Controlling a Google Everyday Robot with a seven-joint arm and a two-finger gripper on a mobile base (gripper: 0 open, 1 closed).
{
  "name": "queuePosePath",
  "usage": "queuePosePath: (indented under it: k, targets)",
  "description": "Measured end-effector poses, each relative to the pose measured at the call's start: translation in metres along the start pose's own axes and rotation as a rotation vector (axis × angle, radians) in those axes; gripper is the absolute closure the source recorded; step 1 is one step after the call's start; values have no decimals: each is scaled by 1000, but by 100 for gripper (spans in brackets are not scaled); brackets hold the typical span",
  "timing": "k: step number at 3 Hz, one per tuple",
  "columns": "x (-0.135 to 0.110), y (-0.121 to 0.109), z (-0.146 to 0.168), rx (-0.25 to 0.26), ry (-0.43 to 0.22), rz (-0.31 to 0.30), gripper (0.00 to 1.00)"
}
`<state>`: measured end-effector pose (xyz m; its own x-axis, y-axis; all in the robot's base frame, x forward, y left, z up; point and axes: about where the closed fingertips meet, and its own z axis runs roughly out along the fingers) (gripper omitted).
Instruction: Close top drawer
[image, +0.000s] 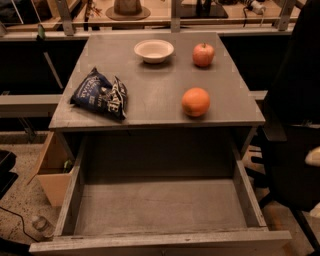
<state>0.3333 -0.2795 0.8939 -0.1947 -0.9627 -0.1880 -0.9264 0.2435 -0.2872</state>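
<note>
The top drawer (160, 207) is pulled far out from under the gray table top. Its gray box interior holds nothing. Only the top edge of its front panel (160, 243) shows along the bottom of the view, and the knob is hidden. My gripper (314, 158) shows only as pale parts at the far right edge, beside the drawer's right side wall and apart from it. A black chair stands along the right edge.
On the table top (155, 95) lie a dark blue chip bag (100, 94), a white bowl (154, 50), a red apple (203, 54) and an orange (195, 102). A cardboard box (50, 170) and a bottle (40, 225) are on the floor at left.
</note>
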Motion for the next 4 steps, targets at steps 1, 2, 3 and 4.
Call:
queuePosePath:
  k: [1,2,3,4]
  targets:
    - [27,53,46,-45,11,-34,63]
    - [39,103,85,-93,27,-49,85]
    - [45,121,99,-134,31,-41,100]
    - [43,118,98,-130,36,-40,100]
